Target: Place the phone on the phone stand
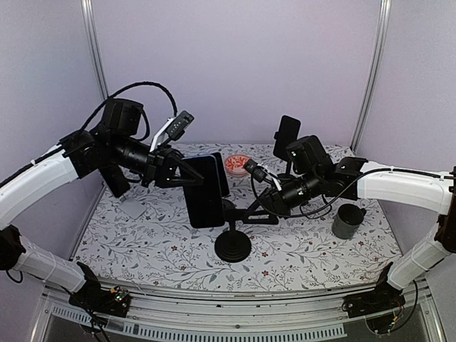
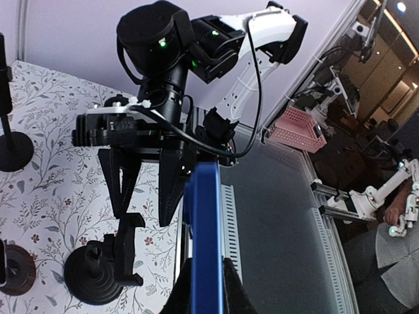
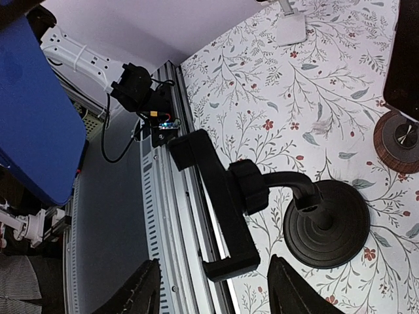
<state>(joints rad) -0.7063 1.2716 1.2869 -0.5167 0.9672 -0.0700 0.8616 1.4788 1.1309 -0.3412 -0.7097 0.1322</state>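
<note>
- L hand (image 1: 189,172): closed on the phone (image 1: 206,191). Fingers (image 2: 188,291) clamp its two faces near one end, and the rest of the phone projects out past the tips.
- Phone: blue, held in the air over the bench (image 1: 299,249), roughly upright w/ its dark face toward the top camera. It sits centre-left, just left of and above the stand (image 1: 233,244).
- In the R wrist view the phone fills the upper-left corner, apart from the cradle (image 3: 219,209).
- Stand: black. Its round base rests on the bench at centre-front, and a bent neck rises to the long cradle bar, which is tilted and has a hooked lip at each end.
- R hand (image 3: 215,261): part open, gripping nothing. Its fingers point at the stand, and the cradle's lower lip lies between them in the R wrist view.
- Contact between R hand and cradle: cannot tell.
- L wrist view: R hand's fingers hang spread, directly above the stand base.
- Also on bench:
  - rear stand (image 1: 287,135) carrying a dark phone, at back centre-right;
  - dish (image 1: 237,164) w/ red contents, behind the blue phone;
  - grey cup (image 1: 347,221), beside the R arm;
  - pale square base of another stand, at left.
</note>
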